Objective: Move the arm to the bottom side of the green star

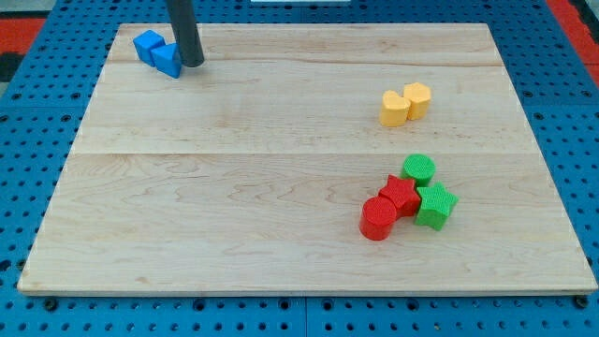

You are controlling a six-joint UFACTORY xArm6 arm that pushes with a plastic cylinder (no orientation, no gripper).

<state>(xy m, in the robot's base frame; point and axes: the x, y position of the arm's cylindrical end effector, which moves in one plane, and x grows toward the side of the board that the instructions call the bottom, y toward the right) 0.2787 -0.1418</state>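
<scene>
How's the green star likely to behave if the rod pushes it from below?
The green star looks like a rigid, flat-based block, so it should slide rather than roll or tip. It touches the red star, so that neighbour would probably shift too. Its points may make it twist off-centre. My tip is far off, beside the blue blocks.

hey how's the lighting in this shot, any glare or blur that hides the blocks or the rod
Camera view: soft, even light with faint shadows only; no glare on the wooden board. The green star, red blocks and yellow blocks read sharply. My tip, at the view's top left beside the blue blocks, is in focus; the rod's upper part is cropped by the frame.
</scene>
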